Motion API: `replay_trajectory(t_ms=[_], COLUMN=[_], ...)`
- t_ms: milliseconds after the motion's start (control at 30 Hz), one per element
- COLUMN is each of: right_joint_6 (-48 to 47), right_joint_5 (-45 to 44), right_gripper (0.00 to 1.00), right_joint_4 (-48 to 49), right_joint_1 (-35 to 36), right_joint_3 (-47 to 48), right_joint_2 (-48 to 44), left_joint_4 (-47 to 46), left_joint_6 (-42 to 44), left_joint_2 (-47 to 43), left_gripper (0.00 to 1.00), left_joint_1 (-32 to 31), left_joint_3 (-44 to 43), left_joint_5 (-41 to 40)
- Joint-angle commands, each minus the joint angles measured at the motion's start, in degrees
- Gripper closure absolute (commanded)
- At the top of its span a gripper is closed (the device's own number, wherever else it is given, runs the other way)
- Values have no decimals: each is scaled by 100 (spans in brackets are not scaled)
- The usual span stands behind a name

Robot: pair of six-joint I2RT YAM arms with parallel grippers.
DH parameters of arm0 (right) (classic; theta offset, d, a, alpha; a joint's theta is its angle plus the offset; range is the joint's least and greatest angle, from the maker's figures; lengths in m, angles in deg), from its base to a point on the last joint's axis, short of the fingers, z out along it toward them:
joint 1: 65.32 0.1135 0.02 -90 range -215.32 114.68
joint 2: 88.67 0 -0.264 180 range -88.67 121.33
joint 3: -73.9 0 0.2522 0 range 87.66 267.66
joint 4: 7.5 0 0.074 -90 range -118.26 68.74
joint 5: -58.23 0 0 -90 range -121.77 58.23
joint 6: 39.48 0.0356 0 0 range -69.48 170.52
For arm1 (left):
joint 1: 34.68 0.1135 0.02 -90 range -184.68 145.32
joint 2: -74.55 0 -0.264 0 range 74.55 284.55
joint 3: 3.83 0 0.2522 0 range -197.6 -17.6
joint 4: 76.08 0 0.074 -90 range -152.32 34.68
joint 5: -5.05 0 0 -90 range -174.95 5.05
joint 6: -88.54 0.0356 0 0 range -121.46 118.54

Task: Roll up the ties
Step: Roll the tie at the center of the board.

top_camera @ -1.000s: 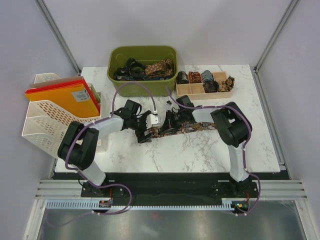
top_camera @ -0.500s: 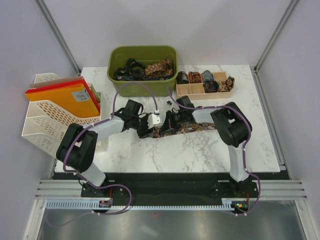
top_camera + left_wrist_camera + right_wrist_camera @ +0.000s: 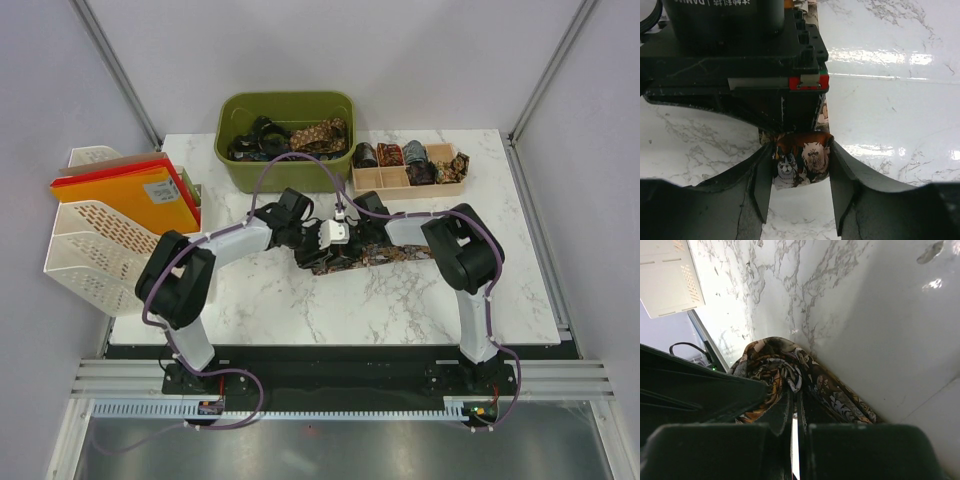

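Observation:
A dark tie with a brown-gold animal print lies across the middle of the marble table, its left end rolled up. My left gripper holds that rolled end between its fingers; in the left wrist view the roll with cat faces fills the gap between the fingers of the gripper. My right gripper is right beside it, shut on a fold of the roll, with its fingers almost together. The left gripper's black body shows at the left there.
A green bin with several loose ties stands at the back. A wooden tray with rolled ties is to its right. A white file rack with orange folders stands at the left.
My left gripper has moved right and a little back, up against the right gripper, to the tie's rolled end. The loose part of the tie is about as long as before. The right arm has barely moved.

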Motion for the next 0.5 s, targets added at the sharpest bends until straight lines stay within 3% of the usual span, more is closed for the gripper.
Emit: replay_trajectory(t_ms=[0,300,467], right_joint_6=[35,431,537], right_joint_5=[-255,237,386], right_gripper=[100,100,93], right_joint_4=[18,572,677], right_joint_1=[74,66,-13], right_joint_3=[-75,-93,-145], right_joint_2=[177,159,45], left_joint_4=[202,598,651], left_joint_6=[-256,-238,-203], left_joint_2=[363,557,689], left_gripper=[48,54,62], left_joint_1=[-152,-223,-223], left_joint_3=[-440,-353,-186], left_joint_5=[27,-403,-606])
